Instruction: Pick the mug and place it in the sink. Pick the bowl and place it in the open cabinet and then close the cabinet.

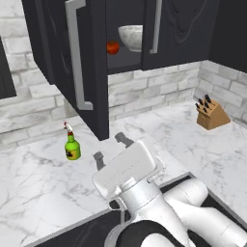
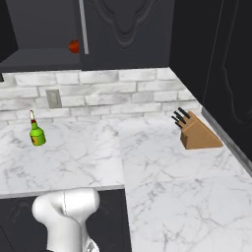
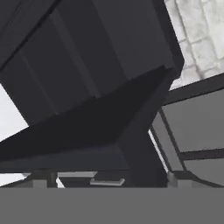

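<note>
Your end effector (image 1: 112,148) is spread wide open and holding nothing, hanging just under the open cabinet door (image 1: 72,62), with the bowl (image 1: 131,36) already inside.

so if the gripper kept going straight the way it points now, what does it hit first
Most likely the open cabinet door. The gripper, jaws wide and empty, points up from just below the door's bottom edge, and the hand view looks straight at its dark underside. Exact depth is hard to judge.
</note>
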You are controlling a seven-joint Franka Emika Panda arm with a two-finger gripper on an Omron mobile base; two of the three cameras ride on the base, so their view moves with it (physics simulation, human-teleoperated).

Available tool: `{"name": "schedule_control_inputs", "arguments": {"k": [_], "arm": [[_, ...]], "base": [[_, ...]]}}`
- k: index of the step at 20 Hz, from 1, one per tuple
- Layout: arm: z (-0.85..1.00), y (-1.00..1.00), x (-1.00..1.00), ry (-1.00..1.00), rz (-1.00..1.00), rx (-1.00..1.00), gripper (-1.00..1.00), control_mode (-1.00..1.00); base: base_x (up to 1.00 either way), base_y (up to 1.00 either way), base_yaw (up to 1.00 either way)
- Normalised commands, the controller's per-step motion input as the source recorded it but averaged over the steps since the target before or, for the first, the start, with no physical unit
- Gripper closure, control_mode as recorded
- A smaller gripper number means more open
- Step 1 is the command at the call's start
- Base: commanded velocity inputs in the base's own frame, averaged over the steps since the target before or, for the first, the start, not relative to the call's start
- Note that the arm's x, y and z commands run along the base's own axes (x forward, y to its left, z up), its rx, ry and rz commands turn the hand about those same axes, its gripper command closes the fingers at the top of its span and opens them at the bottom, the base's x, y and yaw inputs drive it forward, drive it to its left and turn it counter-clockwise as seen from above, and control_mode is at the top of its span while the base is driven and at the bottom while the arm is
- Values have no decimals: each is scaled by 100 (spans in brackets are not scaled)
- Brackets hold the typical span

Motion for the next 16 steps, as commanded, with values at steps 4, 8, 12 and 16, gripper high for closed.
{"name": "schedule_control_inputs", "arguments": {"k": [4,8,12,16], "arm": [[15,17,-86,-45,-57,-21,-100,-100],[35,56,-67,-48,-52,-24,-100,-100],[33,91,11,-18,-39,-29,-100,-100],[24,70,43,2,-28,-21,-100,-100]], "base": [[0,0,0],[0,0,0],[0,0,0],[0,0,0]]}}
